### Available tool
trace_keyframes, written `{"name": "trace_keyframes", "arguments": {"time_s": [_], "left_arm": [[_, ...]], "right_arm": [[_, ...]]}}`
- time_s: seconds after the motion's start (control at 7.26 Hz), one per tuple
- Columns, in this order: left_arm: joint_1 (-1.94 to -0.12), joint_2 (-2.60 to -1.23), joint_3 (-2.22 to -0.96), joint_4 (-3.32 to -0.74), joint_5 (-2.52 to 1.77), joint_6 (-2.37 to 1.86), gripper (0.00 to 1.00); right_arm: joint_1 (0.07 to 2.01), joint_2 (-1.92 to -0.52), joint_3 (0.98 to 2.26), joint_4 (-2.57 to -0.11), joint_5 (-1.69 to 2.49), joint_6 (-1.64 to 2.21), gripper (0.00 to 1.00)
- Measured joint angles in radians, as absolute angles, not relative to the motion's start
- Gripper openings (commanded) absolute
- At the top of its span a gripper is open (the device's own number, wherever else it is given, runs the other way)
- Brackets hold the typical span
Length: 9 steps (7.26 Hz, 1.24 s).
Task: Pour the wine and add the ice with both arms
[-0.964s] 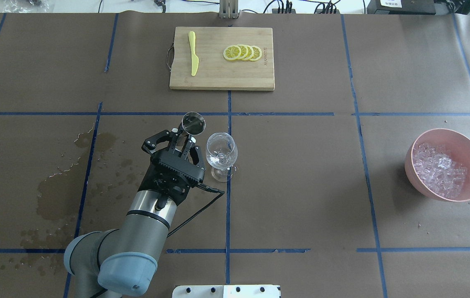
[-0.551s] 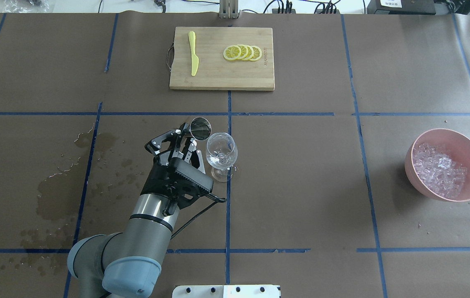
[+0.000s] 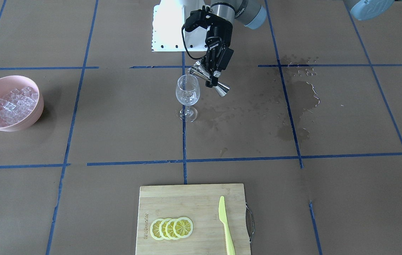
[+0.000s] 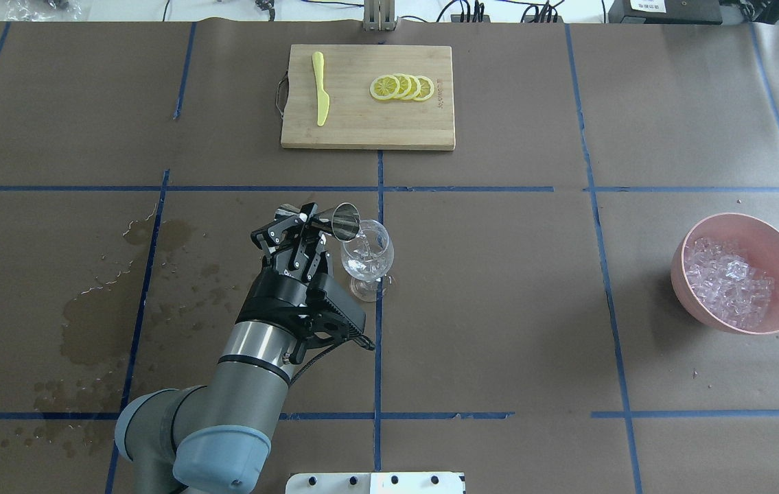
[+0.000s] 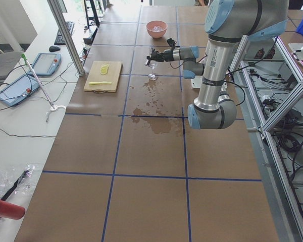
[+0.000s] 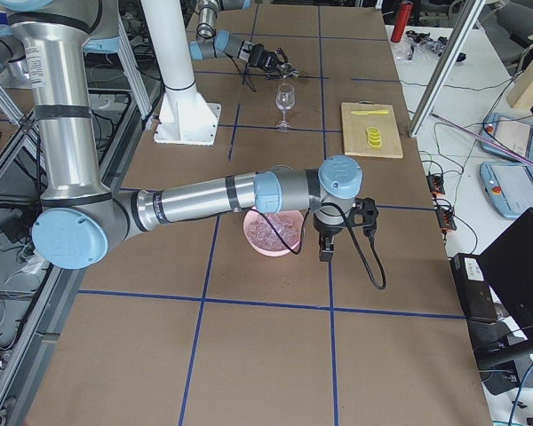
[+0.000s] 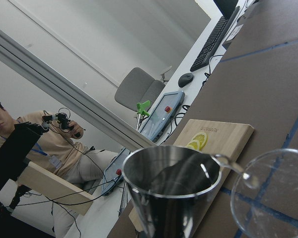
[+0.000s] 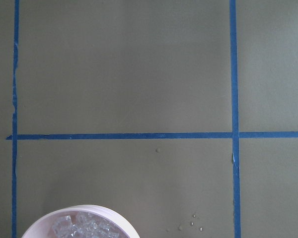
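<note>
My left gripper (image 4: 310,223) (image 3: 212,76) is shut on the waist of a steel double-cone jigger (image 4: 344,221) (image 3: 222,89). The jigger (image 7: 169,198) lies tipped sideways, its mouth at the rim of the clear wine glass (image 4: 366,257) (image 3: 187,94) (image 7: 275,193). A thin stream of wine (image 7: 229,162) runs from its lip into the glass. The ice (image 4: 729,281) (image 3: 11,102) (image 8: 79,229) is heaped in a pink bowl (image 4: 777,321) at the far right. The right arm (image 6: 275,188) hangs high near that bowl. I cannot tell whether its gripper is open or shut.
A wooden cutting board (image 4: 362,123) at the far middle carries lemon slices (image 4: 403,87) and a yellow knife (image 4: 320,89). Wet stains (image 4: 94,315) spread over the brown paper to the left of my left arm. The white base plate (image 4: 375,482) sits at the near edge.
My left gripper has rolled the jigger over to the right, from nearly upright to lying sideways at the glass's rim. Liquid now runs into the glass.
</note>
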<state>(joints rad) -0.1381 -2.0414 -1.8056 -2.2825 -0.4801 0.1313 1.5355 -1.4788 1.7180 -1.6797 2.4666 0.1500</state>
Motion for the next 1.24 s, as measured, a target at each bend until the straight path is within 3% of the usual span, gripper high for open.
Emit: {"name": "trace_keyframes", "arguments": {"time_s": [1.24], "left_arm": [[-0.146,-2.056,-1.812,-2.282,-0.433,0.591,0.00]], "right_arm": [[1.536,-1.479,1.712,-1.680,2.467,0.150,1.00]]}}
